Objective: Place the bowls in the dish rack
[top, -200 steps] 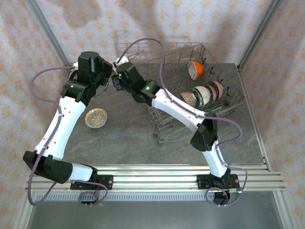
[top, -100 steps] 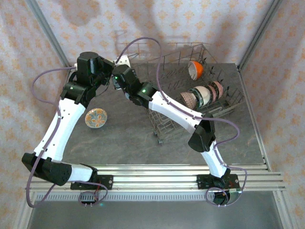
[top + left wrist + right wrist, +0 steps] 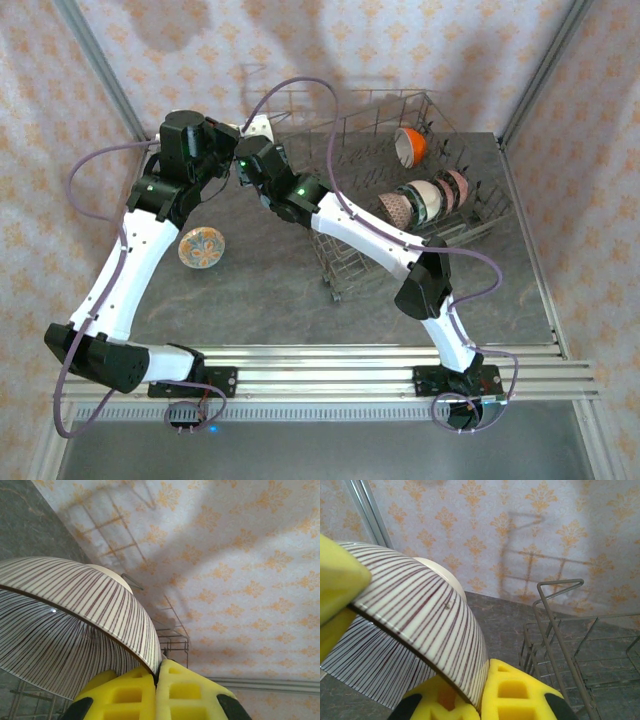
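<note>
grey stone-look table (image 3: 260,290), orange-flowered wallpaper (image 3: 400,45) on the walls around it. the dish rack (image 3: 338,262) stands on the table, so i'll place everything off that.

inside the rack there's an orange bowl (image 3: 408,146) standing on edge near the rack's far side. closer to the rack's middle, a tight row of bowls (image 3: 425,200) stands on edge, one against the next. can't tell exactly how many from up top. well out to the left of the rack a patterned bowl (image 3: 202,248) sits flat on the table, opening up, not touching anything.

the striped bowl (image 3: 420,625) is just outside the rack's far left corner, tilted. you've got both arms on it. your left gripper (image 3: 156,672) is clamped tight on the rim, yellow pads pinching either side of the wall. your right gripper (image 3: 482,690) is pinched on the rim too, at the side nearer the rack. in the right wrist view one yellow finger (image 3: 335,580) of the left gripper sits on the rim's opposite side, away from the rack, with the rack's wires just to the right of the bowl.
</note>
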`<state>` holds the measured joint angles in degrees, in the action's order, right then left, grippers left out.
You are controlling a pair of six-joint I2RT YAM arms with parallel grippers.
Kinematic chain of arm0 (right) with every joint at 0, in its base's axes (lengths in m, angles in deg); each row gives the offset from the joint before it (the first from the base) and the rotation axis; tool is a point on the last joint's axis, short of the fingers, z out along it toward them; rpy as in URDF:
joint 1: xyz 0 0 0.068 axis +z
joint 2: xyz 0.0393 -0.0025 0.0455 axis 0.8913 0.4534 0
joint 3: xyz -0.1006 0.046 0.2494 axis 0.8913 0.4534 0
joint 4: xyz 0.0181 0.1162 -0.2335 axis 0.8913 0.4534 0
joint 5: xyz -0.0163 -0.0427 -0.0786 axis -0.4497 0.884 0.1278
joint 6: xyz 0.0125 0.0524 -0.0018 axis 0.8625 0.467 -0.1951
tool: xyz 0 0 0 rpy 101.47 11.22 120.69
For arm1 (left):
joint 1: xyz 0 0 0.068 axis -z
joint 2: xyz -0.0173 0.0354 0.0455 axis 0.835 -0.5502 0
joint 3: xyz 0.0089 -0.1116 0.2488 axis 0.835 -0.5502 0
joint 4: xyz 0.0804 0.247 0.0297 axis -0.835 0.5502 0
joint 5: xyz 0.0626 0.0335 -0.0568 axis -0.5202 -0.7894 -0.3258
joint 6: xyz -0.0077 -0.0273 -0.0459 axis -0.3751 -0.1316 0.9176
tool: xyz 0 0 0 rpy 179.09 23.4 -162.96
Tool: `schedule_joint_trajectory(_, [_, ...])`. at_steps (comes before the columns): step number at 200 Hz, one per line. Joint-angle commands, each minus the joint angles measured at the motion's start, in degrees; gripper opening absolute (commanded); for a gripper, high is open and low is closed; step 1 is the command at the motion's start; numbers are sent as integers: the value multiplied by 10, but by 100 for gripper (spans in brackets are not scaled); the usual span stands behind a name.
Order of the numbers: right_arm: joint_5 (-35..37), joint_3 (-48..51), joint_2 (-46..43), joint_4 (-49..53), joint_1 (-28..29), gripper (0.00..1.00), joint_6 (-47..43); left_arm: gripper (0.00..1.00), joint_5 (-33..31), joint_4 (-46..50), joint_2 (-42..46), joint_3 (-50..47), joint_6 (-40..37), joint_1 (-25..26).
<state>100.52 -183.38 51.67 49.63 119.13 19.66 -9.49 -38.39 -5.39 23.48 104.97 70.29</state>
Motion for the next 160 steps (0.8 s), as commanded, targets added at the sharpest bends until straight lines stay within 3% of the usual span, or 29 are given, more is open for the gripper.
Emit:
schedule_joint_trajectory(1, [22, -15, -27, -13, -3, 0, -7, 2, -8, -33, 30, -4, -2, 0])
schedule_joint_trajectory(17, [25, -18, -26, -15, -2, 0, -11, 6, -8, -35, 32, -3, -5, 0])
schedule_joint_trajectory(34, [31, -18, -30, -19, -2, 0, -15, 18, -4, -39, 33, -2, -7, 1])
schedule_joint_trajectory(85, [47, -17, -41, -23, -5, 0, -17, 30, 10, -47, 25, 17, -27, 1])
schedule_joint_trajectory(128, [55, -26, -47, -1, -26, 0, 4, 60, 33, -50, 20, 40, -58, 0])
schedule_joint_trajectory(160, [61, -55, -42, 41, -54, 0, 29, 71, 39, -26, 16, 67, -121, 0])
